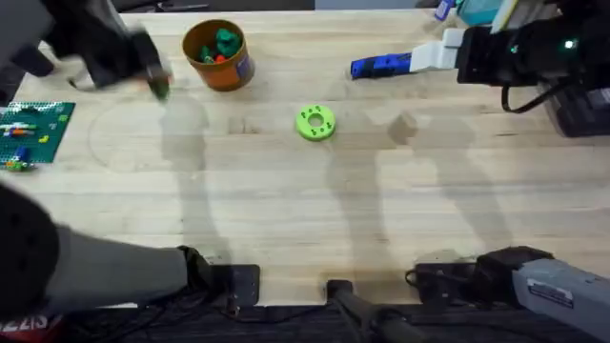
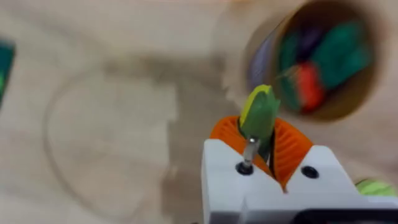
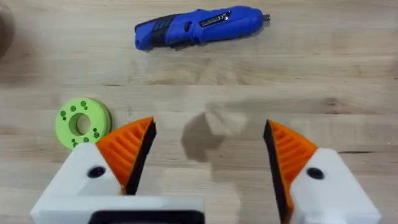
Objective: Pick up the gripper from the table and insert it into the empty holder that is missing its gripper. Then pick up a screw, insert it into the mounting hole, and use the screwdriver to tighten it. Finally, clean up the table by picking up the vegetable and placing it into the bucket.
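Observation:
My left gripper [image 2: 258, 134] is shut on the green vegetable [image 2: 260, 112], which sticks out between its orange pads. It hangs just short of the orange bucket [image 2: 323, 62], which holds green and red toys. A metal screw [image 2: 249, 150] stands in a hole of the gripper's white finger block. From overhead the left gripper [image 1: 155, 84] is left of the bucket [image 1: 217, 57]. My right gripper [image 3: 208, 152] is open and holds nothing. The blue screwdriver [image 3: 199, 26] lies on the table beyond it, also visible overhead as the screwdriver [image 1: 379, 66]. The loose gripper and the holder are out of view.
A bright green ring with dark dots [image 1: 315, 122] lies mid-table, and the ring [image 3: 83, 121] also sits beside the right gripper's left finger. A green brick board [image 1: 33, 133] rests at the left edge. Dark equipment stands at the back right.

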